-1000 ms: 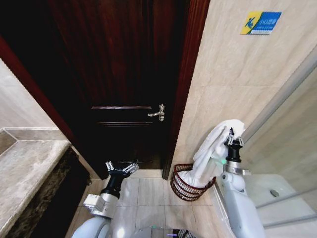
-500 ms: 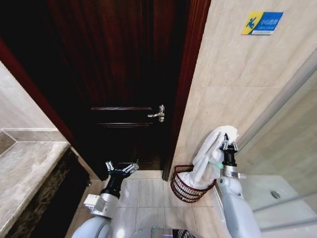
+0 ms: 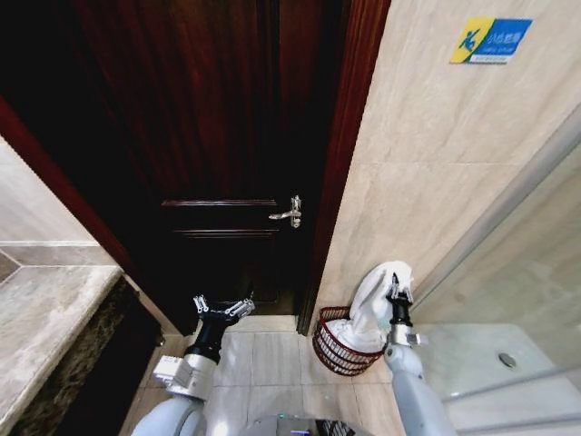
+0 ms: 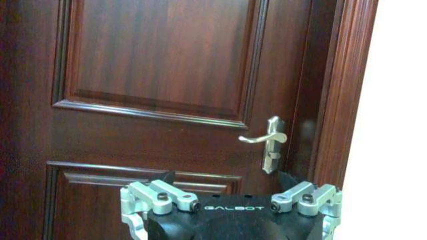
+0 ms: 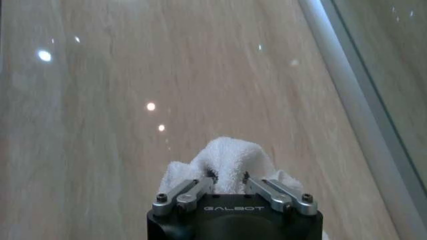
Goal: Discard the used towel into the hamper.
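Down comes the right gripper point(image 3: 396, 292), lower against the wall than a second ago, and the towel point(image 3: 373, 306) has sunk with it, more of its tail now inside the hamper point(image 3: 340, 341). The claw is clenched on the towel's top fold; in the right wrist view, white terry bunches up between the closed fingers point(image 5: 193, 189). Below and just to the left of the claw, the cloth drapes soft and lumpy over the rim into the basket. The hamper itself is round, dark red-brown wire mesh, tapering toward the pale glossy floor tiles point(image 3: 272, 359). To finish well, I'd judge the claw should be over the basket's mouth before letting go, so the bulk doesn't slide over the rim. Far to the left, the left gripper point(image 3: 222, 311) hangs spread open, idle, facing the dark panelled wooden door point(image 4: 153, 75) and its metal handle point(image 4: 269, 140).
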